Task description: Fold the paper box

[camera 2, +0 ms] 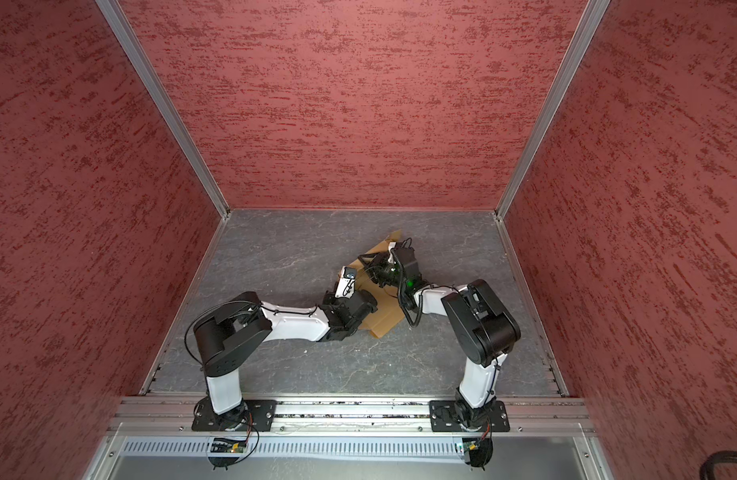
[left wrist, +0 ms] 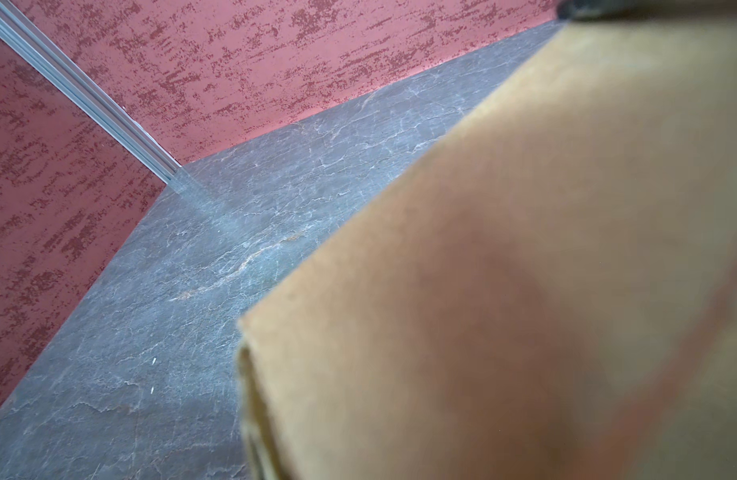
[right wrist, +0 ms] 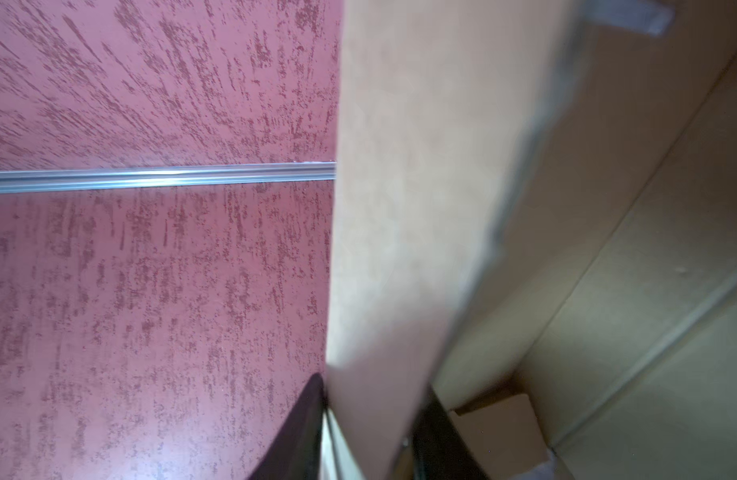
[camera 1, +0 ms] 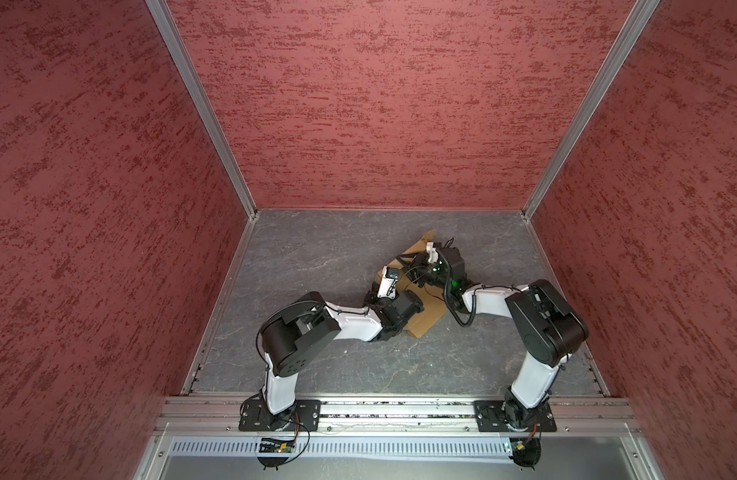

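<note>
Left claw (camera 1: 386, 277) is clenched at the edge of the paper box (camera 1: 425, 320); right claw (right wrist: 375, 419) straddles a raised flap (right wrist: 400, 208), grip unclear. Pin the base, fold the flap along its crease.

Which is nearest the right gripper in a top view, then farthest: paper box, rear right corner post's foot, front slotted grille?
1. paper box: mid-table, flap within the right gripper.
2. corner post's foot: rear right.
3. slotted grille: front edge.

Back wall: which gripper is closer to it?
Right. The right gripper is at the far side of the box, toward the back wall; the left gripper is at its left edge, farther from that wall.
</note>
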Available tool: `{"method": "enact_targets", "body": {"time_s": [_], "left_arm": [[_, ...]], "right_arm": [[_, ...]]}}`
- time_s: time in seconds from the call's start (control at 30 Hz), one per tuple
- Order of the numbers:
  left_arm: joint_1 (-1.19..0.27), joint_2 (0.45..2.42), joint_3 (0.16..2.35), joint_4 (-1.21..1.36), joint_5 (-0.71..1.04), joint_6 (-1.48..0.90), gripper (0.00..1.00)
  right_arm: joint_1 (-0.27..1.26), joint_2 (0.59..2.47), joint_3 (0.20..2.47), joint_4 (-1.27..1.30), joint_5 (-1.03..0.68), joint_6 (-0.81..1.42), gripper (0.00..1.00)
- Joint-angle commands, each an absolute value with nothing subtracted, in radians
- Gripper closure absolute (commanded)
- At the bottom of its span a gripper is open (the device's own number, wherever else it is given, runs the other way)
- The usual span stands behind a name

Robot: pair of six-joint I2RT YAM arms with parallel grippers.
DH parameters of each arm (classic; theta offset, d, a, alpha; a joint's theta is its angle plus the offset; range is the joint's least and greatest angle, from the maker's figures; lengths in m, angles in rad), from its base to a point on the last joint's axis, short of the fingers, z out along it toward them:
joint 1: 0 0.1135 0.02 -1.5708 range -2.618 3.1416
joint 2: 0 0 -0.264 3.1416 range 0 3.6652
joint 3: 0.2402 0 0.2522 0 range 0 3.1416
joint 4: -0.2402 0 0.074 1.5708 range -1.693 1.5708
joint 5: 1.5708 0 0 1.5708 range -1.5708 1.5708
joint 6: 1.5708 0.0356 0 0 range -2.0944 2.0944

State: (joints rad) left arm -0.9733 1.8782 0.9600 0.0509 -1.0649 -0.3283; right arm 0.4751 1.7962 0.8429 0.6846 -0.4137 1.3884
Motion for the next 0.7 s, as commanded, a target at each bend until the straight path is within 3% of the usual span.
{"method": "enact_targets", "body": {"time_s": [0.0, 0.2, 0.67], "left_arm": [[-0.965, 1.847, 0.929, 0.054, -1.012, -0.275, 1.00], [-0.941, 1.809, 0.894, 0.069, -0.974, -0.262, 1.00], [-0.899, 1.763, 0.847, 0.098, -0.894, -0.247, 1.00]], "right_arm": [[0.484, 1.759, 0.864, 0.618, -0.391, 1.380, 0.56], [0.484, 1.732, 0.876, 0.585, -0.378, 1.362, 0.40], [0.480, 1.646, 0.844, 0.537, -0.361, 1.336, 0.29]]}}
